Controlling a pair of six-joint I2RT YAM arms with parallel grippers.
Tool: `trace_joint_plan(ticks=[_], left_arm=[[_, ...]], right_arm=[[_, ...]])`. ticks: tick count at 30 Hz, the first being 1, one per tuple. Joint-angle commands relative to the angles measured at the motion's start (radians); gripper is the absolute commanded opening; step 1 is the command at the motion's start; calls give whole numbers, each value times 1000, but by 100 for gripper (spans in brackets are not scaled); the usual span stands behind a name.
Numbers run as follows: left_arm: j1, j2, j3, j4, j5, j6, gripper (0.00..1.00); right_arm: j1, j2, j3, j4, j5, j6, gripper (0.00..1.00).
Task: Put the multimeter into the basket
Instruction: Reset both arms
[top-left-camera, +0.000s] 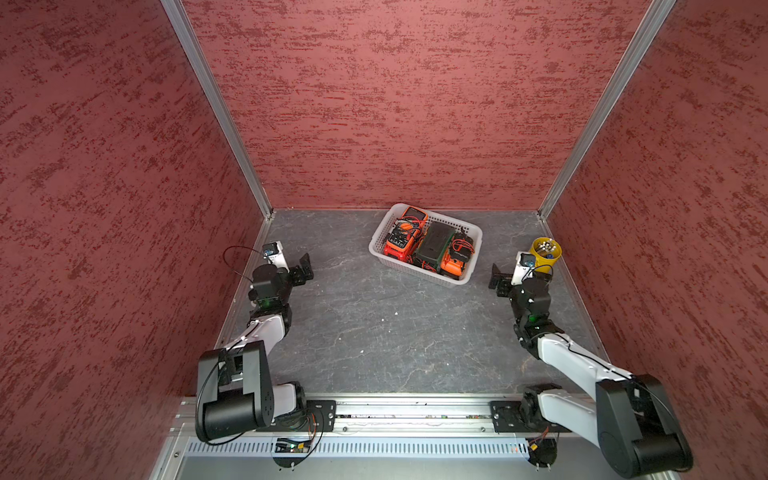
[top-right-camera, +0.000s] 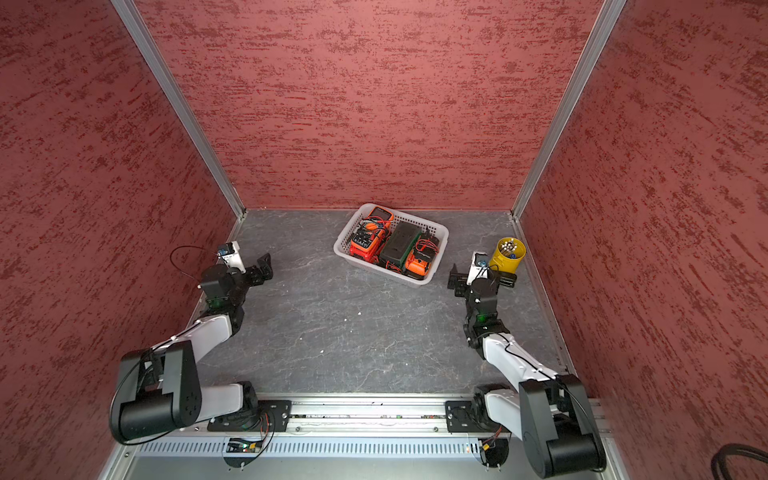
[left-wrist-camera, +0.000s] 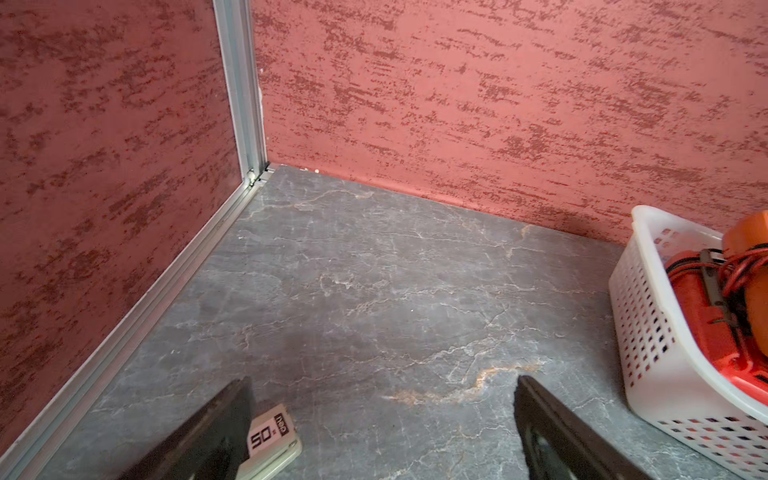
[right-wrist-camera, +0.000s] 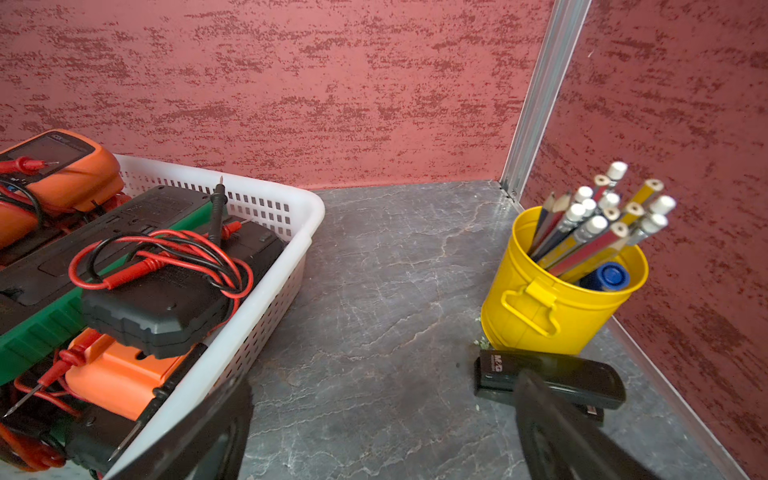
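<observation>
Sitting in the basket near the back wall, several meters are seen packed side by side, and none is spotted loose on the table. Both tools are empty: the left gripper is spread wide over bare table, and the right gripper is gaping too, nothing between its jaws, just beside the basket. An orange meter is shown face up with a dark screen. A green meter is laid back-up beside it, and a black meter is topped with coiled red and black leads. Each body would be judged stiff and fairly weighty, its rubbery shell grippy. A hold is best taken across the narrow sides at mid-body, never by the floppy leads, which could be snagged on the perforated wall.
</observation>
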Motion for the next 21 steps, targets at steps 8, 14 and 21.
trace_joint_plan(ticks=[8, 14, 21], left_arm=[[-137, -21, -29, -15, -22, 42, 100], [-184, 53, -31, 64, -86, 93, 100], [-170, 224, -116, 359, -75, 85, 100]], right_arm=[[-7, 65, -2, 86, -25, 23, 99], [-9, 66, 16, 69, -48, 2, 99], [-11, 69, 12, 90, -75, -27, 99]])
